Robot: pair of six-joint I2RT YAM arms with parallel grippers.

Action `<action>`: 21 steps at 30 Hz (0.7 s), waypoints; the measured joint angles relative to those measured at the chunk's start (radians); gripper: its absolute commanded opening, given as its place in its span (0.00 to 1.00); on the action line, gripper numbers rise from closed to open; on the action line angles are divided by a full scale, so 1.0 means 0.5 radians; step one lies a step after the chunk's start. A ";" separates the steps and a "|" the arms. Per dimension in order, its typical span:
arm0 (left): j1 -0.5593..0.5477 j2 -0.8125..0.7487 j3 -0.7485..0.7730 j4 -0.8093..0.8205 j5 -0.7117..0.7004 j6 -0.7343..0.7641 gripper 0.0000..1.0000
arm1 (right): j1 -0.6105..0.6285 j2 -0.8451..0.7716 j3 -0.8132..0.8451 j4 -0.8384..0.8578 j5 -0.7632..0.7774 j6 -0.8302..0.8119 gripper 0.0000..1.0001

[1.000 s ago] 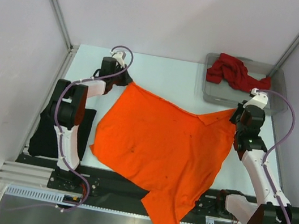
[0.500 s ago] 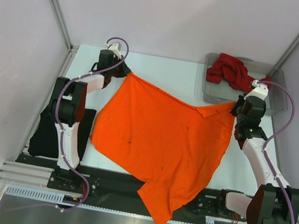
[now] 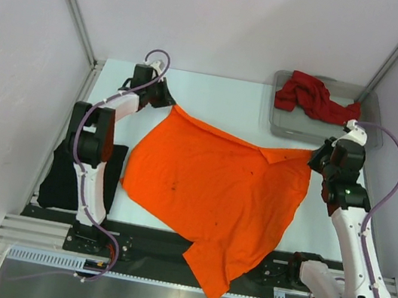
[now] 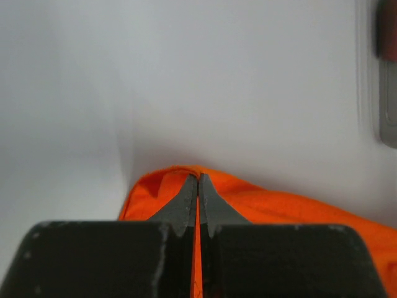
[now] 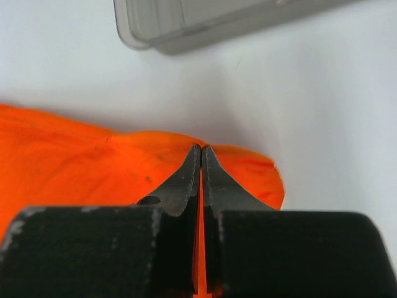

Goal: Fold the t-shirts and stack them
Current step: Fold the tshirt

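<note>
A bright orange t-shirt lies spread across the middle of the table, and its near corner drapes over the front rail. My left gripper is shut on the shirt's far left corner, with orange cloth pinched between the closed jaws. At the far right corner my right gripper is shut on the cloth, which shows as a thin strip between the jaws. A dark red t-shirt sits crumpled in the tray. A black t-shirt lies by the left arm's base.
The clear grey plastic tray stands at the back right, just beyond my right gripper; its corner shows in the right wrist view. Walls with metal posts close in the left, right and back sides.
The right gripper has risen a little and moved slightly toward me with its corner. The left gripper went back, then shifted a little. The shirt's far edge is pulled straighter and its hanging corner drew up.
</note>
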 measured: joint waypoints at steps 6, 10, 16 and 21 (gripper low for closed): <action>0.027 -0.015 0.014 -0.385 0.010 0.020 0.00 | 0.000 -0.034 0.000 -0.388 -0.162 0.175 0.00; 0.063 -0.032 0.040 -0.628 0.020 0.053 0.00 | 0.000 -0.063 0.027 -0.655 -0.214 0.258 0.00; 0.076 -0.034 0.215 -1.022 0.005 0.145 0.00 | 0.000 -0.098 0.096 -0.945 -0.298 0.366 0.00; 0.081 -0.041 0.243 -1.214 -0.050 0.218 0.00 | 0.000 -0.199 0.081 -1.090 -0.391 0.439 0.00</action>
